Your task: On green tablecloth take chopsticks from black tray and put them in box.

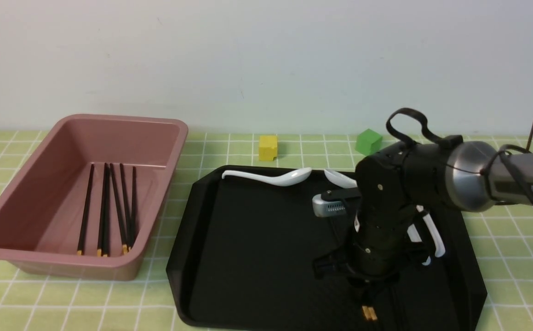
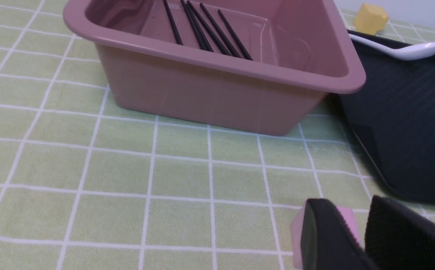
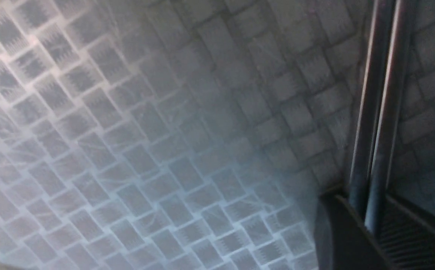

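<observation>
Right gripper [image 3: 371, 221] pinches two chopsticks [image 3: 377, 131] (neatly paired) over the black tray [image 1: 266, 257]

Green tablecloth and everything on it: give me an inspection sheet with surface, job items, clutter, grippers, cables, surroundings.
Surface: green tablecloth, white grid; spills, nothing seen.
Box: upright, several chopsticks inside.
Black tray: flat, partly hidden by the right arm.
Clutter: white spoons on the tray; yellow cube and green cube beyond it; pink block near the left gripper.
Left gripper: open, nothing held.
Right gripper: closed on two chopsticks at the tray.
Cables: black cable along the right arm.
Surroundings: pale wall behind.
</observation>
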`<action>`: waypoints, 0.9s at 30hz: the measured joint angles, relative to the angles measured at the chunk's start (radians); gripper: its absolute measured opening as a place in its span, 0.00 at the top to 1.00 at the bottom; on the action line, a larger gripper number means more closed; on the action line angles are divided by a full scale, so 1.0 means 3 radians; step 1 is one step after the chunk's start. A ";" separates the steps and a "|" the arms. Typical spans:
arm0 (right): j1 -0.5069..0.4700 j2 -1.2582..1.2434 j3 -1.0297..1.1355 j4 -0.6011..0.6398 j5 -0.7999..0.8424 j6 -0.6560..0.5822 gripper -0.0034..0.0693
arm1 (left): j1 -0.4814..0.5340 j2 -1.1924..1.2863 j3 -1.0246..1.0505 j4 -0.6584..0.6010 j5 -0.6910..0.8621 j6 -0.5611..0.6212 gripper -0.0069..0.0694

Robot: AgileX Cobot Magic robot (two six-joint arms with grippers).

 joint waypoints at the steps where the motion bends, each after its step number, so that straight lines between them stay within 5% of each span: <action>1: 0.0000 0.0000 -0.0003 -0.0019 0.0014 0.0000 0.76 | 0.0000 0.0000 0.0000 0.0000 0.0000 0.0000 0.67; 9: -0.0003 0.0053 -0.0274 -0.0202 0.0681 -0.0200 0.76 | 0.0000 0.0000 0.0000 0.0000 0.0000 0.0000 0.67; 16: -0.0003 0.0060 -0.0828 0.0045 0.1141 -0.0549 0.76 | 0.0000 0.0000 0.0000 0.0000 0.0000 0.0000 0.66; 21: -0.0003 0.0060 -0.1285 0.0734 0.1143 -0.0955 0.76 | 0.0000 0.0000 0.0000 0.0000 0.0000 0.0000 0.65; 27: 0.0045 0.0080 -0.1487 0.2011 0.0273 -0.1777 0.76 | 0.0000 0.0000 0.0000 0.0000 0.0000 0.0000 0.65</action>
